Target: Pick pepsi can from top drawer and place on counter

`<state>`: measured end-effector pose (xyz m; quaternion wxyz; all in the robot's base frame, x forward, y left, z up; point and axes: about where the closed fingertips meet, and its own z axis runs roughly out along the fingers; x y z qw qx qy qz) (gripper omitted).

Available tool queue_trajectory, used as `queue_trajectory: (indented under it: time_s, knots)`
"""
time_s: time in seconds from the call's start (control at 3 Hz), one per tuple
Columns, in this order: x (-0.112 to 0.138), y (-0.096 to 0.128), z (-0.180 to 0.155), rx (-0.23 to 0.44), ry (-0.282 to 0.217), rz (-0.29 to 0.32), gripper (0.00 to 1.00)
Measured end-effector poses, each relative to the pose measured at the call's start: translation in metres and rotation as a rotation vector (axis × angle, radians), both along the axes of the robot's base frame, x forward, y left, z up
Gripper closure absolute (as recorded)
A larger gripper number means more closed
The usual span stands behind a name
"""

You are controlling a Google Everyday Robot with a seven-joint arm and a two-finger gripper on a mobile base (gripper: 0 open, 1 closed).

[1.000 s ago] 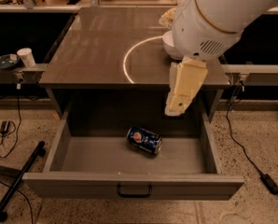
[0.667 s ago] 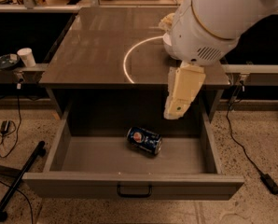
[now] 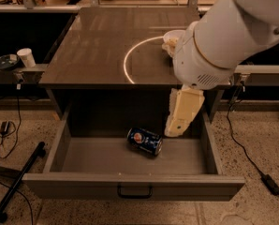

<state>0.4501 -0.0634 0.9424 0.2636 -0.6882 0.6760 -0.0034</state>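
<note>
Floor: pale speckled stone [image 3: 252, 210] around a grey-brown cabinet, with a dark cable [image 3: 245, 146] trailing on the right and a black pole [image 3: 18, 182] lying on the left.
Counter: the counter [image 3: 92, 41] is a glossy, flat, square top that catches the light; a thin pale arc [image 3: 127, 62] curves across it.
Bowl: a white bowl [image 3: 170, 37] sits on the counter's right side, partly hidden behind the arm.
Cup: a small white cup [image 3: 25, 57] stands on a side ledge to the left, apart from the cabinet.
Drawer: the drawer [image 3: 60, 184] is pulled fully out, a deep matte box with a plain flat front and a small dark bar handle [image 3: 135, 191] at centre.
Can: the can [image 3: 144, 141] lies on its side on the drawer floor near the middle, a dark blue cylinder with a round logo and metal ends.
Gripper: the gripper [image 3: 175, 129], a cream-coloured tapering block under a bulky white rounded wrist, points down into the drawer just right of the can and still well above it, seemingly not touching; it is spread wide open.
Done: drawer open, gripper partly lowered towards the can.
Left: by my reading, everything that counts, namely the grasp, the lift out of the drawer and the set-down on the counter.
Handling: a smooth round can on its side may roll if nudged.
</note>
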Motion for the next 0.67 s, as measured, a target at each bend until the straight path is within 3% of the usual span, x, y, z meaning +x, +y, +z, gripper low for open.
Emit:
queue_trajectory:
  time_s: [0.67]
  knots:
    - [-0.005, -0.004, -0.05, 0.046, 0.066, -0.025, 0.0]
